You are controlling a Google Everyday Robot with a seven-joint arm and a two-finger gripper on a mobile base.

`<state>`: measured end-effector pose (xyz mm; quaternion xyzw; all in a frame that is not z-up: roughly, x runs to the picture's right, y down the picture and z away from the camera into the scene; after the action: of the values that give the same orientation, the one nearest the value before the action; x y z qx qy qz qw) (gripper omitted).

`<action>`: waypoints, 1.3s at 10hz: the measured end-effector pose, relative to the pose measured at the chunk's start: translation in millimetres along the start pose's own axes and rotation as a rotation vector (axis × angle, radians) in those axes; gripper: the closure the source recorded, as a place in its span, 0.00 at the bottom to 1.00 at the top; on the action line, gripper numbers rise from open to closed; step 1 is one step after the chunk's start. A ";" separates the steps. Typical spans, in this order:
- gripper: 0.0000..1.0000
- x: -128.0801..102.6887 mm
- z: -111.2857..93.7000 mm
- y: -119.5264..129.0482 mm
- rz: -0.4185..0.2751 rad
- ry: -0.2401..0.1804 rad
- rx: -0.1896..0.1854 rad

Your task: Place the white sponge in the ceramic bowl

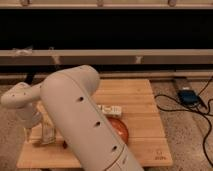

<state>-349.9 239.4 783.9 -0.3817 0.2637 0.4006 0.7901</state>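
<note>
Although the white sponge cannot be told apart from the gripper (44,134), which hangs low over the table's (142,97) front-left corner with its hold impossible to tell, the ceramic bowl (120,131) shows half behind the arm (80,117) near the front edge. Open planks stretch rightward.

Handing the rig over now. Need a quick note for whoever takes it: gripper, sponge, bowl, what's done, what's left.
Gripper: low over the front-left part of the wooden table, beside the big arm link.
White sponge: cannot be made out; gripper and arm cover that spot.
Ceramic bowl: front centre of the table, mostly hidden by the arm; the part that shows holds no sponge.
Done: no placement visible.
Left: grip the sponge unless it is already held, which is impossible to tell, carry it across to the bowl, release.
</note>
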 end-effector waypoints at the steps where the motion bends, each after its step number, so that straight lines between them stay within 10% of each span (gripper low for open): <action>1: 0.20 0.3 2.0 -2.5 0.008 0.009 -0.001; 8: 0.25 -0.7 19.7 -6.3 0.039 0.070 -0.004; 13: 0.76 1.9 6.9 -11.3 0.022 0.053 -0.061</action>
<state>-338.8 241.4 790.9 -0.4132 0.2763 0.4069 0.7663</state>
